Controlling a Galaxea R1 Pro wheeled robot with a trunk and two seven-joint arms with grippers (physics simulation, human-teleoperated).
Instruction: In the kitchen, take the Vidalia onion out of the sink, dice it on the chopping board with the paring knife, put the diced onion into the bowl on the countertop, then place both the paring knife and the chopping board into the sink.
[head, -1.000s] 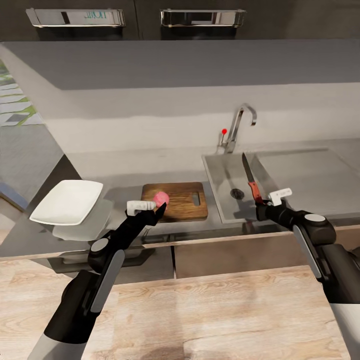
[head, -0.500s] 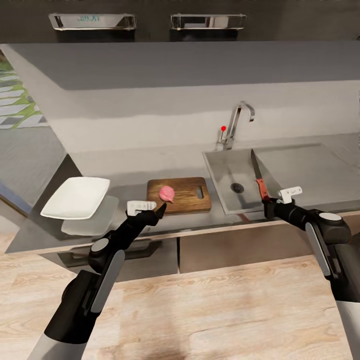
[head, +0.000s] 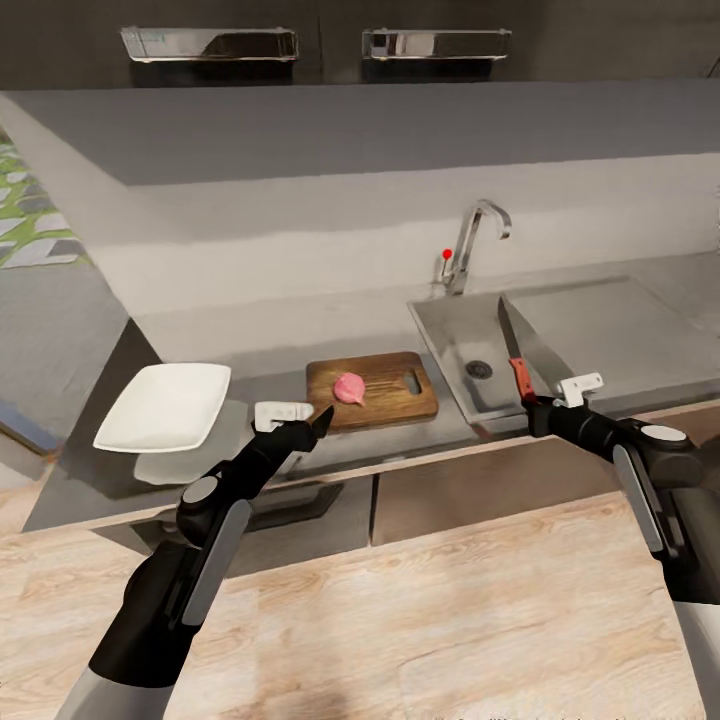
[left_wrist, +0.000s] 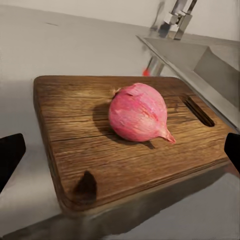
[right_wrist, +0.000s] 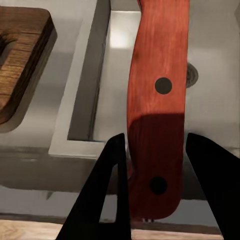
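- Right gripper (head: 545, 408): closed on the red-orange handle of the paring knife (head: 515, 357); the right wrist view shows both fingers flanking the handle (right_wrist: 157, 115); blade pointing up and away, held over the sink's front edge
- Left gripper (head: 300, 420): fingers spread wide, holding nothing; poised at the counter's front edge, just short of the chopping board (head: 372, 390); the left wrist view shows its dark fingertips (left_wrist: 10, 155) at either margin, apart from the board
- Vidalia onion (head: 350, 388): whole, uncut, pinkish-red; resting near the middle of the board, tapered tip towards the slot handle; close view (left_wrist: 138, 112)
- Sink (head: 455, 350): basin bare around its drain; the onion is already out
- Bowl (head: 165, 405): white, on the countertop (head: 250, 345), well apart from the board on the side away from the sink; nothing visible inside
- Step in hand, by judgement: carrying the knife across to the onion for dicing
- Handling advice: swing the blade over the board and tip the point downward before lowering; bring the edge squarely onto the bulb's crown, since a round onion may roll under a glancing stroke; keep the free gripper clear of the blade's path
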